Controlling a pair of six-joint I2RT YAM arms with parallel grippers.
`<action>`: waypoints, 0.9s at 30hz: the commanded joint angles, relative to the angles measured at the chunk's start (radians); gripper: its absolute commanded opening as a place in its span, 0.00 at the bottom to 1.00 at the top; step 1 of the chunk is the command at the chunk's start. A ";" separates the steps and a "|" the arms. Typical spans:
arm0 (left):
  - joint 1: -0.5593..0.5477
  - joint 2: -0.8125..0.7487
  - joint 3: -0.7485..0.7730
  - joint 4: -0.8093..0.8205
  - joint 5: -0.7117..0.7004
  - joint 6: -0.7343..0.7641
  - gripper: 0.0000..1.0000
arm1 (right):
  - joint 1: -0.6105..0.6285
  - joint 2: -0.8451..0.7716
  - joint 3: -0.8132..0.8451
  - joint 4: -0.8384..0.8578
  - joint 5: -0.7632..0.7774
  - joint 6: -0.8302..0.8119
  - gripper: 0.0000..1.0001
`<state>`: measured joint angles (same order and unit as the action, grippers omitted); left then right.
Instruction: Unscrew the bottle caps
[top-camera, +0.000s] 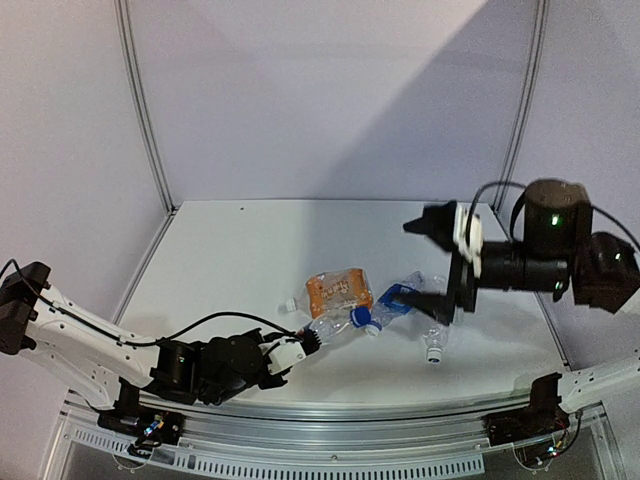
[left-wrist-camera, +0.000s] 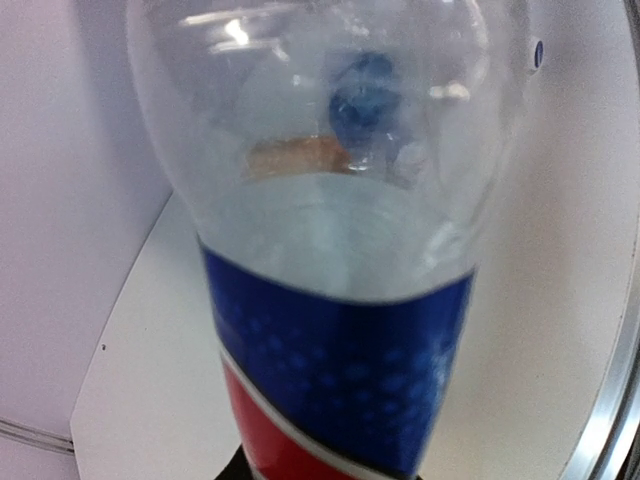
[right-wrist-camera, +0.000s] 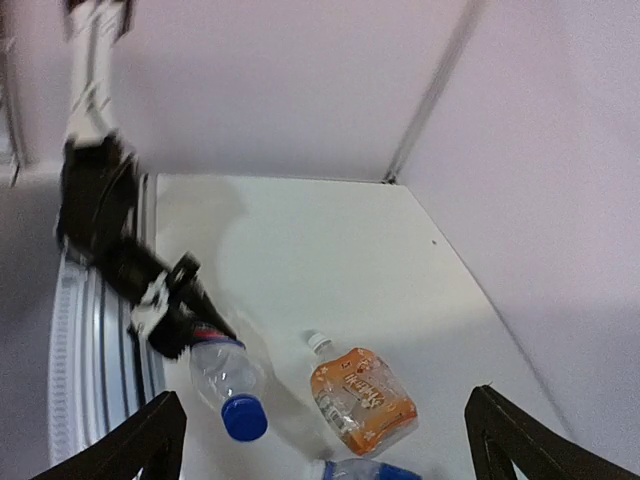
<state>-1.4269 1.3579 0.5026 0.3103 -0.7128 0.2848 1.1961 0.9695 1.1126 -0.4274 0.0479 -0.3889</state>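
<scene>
Three items lying on flat white table, a fourth held above it. Clear plastic Pepsi-labelled bottle with round blue cap, base clamped in left gripper. Squat orange-labelled bottle, blue-labelled clear bottle and plain clear bottle close beside. Right gripper raised above them, fingers spread wide.

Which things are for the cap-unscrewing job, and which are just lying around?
For the job: Pepsi bottle with blue cap; orange bottle with white cap; blue-labelled bottle; plain clear bottle; left gripper; right gripper.
Just there: white table; metal rail; wall panels.
</scene>
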 joint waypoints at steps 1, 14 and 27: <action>-0.004 -0.006 0.022 0.021 -0.019 -0.009 0.00 | -0.071 0.174 0.257 -0.370 0.147 0.676 0.99; -0.012 0.032 0.039 0.010 -0.044 0.001 0.00 | -0.165 0.334 0.205 -0.418 -0.279 1.074 0.73; -0.013 0.016 0.034 0.018 -0.050 -0.002 0.00 | -0.174 0.420 0.183 -0.331 -0.413 1.131 0.62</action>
<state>-1.4277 1.3907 0.5247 0.3096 -0.7513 0.2863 1.0328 1.3651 1.3075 -0.7872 -0.3187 0.7132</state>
